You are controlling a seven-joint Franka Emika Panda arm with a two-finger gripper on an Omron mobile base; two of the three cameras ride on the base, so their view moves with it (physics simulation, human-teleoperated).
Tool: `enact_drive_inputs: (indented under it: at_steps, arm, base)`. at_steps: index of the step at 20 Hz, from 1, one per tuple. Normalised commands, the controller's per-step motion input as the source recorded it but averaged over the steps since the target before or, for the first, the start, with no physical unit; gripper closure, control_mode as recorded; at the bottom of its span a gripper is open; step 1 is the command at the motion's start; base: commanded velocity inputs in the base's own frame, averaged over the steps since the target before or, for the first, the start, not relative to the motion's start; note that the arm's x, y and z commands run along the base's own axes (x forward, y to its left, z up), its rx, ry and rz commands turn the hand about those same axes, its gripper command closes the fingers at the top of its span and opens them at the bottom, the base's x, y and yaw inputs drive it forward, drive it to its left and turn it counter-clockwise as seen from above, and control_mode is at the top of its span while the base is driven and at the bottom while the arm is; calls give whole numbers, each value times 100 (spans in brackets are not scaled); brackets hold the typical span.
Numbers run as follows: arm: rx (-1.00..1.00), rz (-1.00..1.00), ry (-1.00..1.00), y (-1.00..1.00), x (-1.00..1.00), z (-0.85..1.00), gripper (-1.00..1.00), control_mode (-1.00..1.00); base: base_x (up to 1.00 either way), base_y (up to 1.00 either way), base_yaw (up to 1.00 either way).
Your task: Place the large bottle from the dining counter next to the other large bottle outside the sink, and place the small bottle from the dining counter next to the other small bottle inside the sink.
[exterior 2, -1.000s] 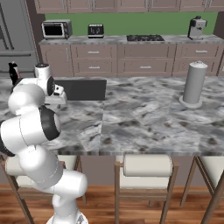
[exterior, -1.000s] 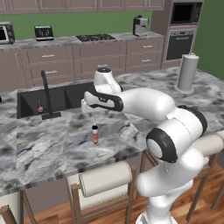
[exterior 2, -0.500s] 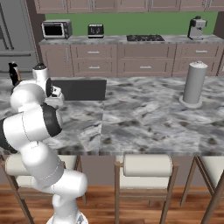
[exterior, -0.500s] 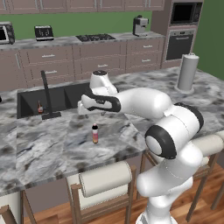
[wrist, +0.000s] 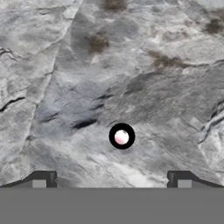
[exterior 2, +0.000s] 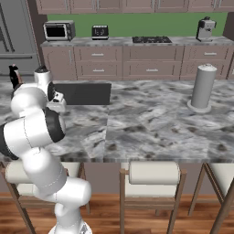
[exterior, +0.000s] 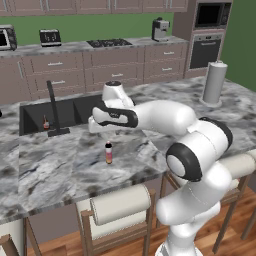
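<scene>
Item: short pink-red small bottle with whitish top (exterior: 108,152), upright on the grey-and-white veined marble table (exterior: 60,170), in front of the matte black rectangular sink (exterior: 70,112). From above, its round cap (wrist: 121,136) lies between the 2 dark fingertips (wrist: 40,179).

End effector (wrist: 111,181): jaws fully spread, holding nothing, poised over the bottle.

Risks: an off-centre descent may let 1 finger clip the cap and topple the bottle; closing too high may pinch only the narrow top, and it could slip.
</scene>
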Motion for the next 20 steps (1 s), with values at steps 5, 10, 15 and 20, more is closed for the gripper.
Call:
enact_drive_inputs:
  at_steps: [5,10,15,20]
  arm:
    - [-1,0,12,-6,0,-4,-100,-100]
    - [0,0,5,-2,0,0,-100,-100]
    - [-2,0,1,0,2,-7,-100,-100]
    - [-3,0,0,0,0,-22,-100,-100]
  base:
    - [0,0,0]
    - [0,0,0]
    - [0,0,0]
    - [0,0,0]
